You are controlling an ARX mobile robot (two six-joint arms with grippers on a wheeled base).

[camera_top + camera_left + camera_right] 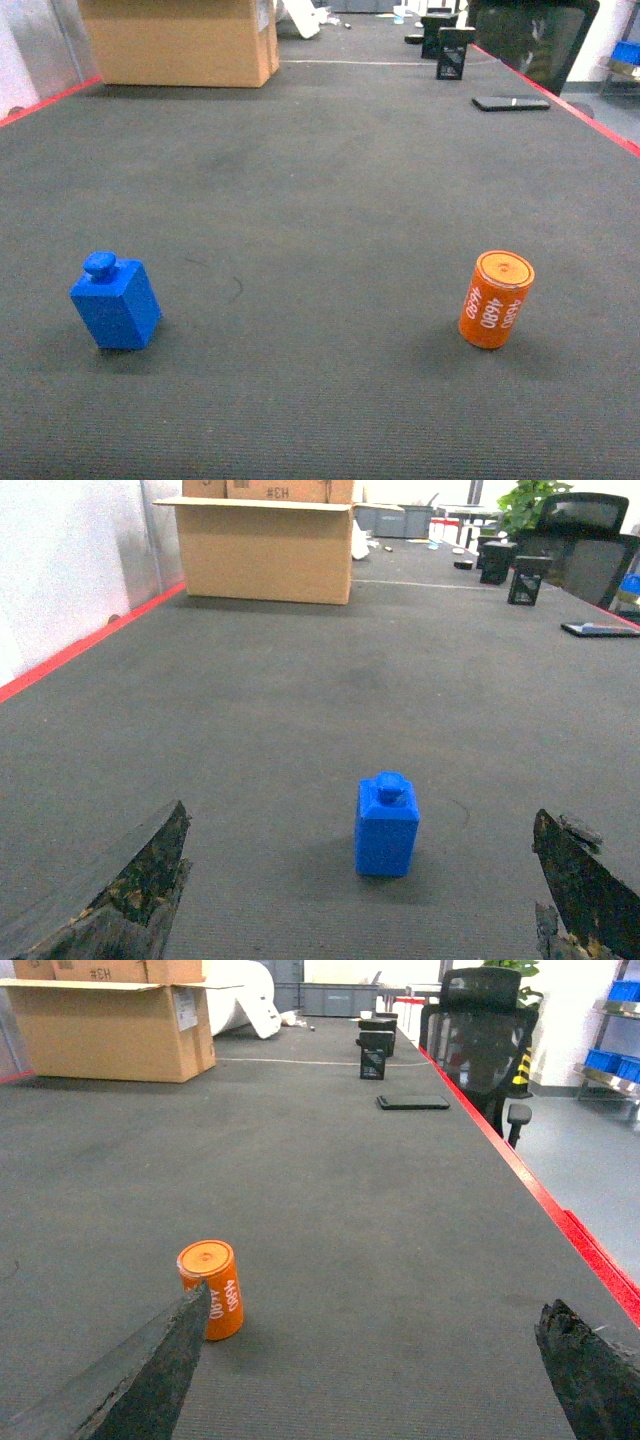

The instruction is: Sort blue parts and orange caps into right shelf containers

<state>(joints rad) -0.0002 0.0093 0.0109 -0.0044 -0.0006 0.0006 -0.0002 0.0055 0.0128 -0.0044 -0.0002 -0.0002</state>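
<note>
A blue part [115, 303], a small block with a round knob on top, stands on the dark mat at the near left. An orange cap [495, 299] with white numbers stands upright at the near right. No gripper shows in the head view. In the left wrist view the blue part [386, 825] stands just ahead of my left gripper [360, 812], which is open and empty. My right gripper [378, 1295] is open and empty too, and the orange cap [212, 1288] stands just beyond its left fingertip. Blue shelf containers [612, 1061] show far off past the table's right edge.
A large cardboard box [180, 40] stands at the far left. Small black boxes [455, 52] and a flat black device [511, 102] lie at the far right. A black office chair [483, 1020] stands beyond the red right edge [560, 1220].
</note>
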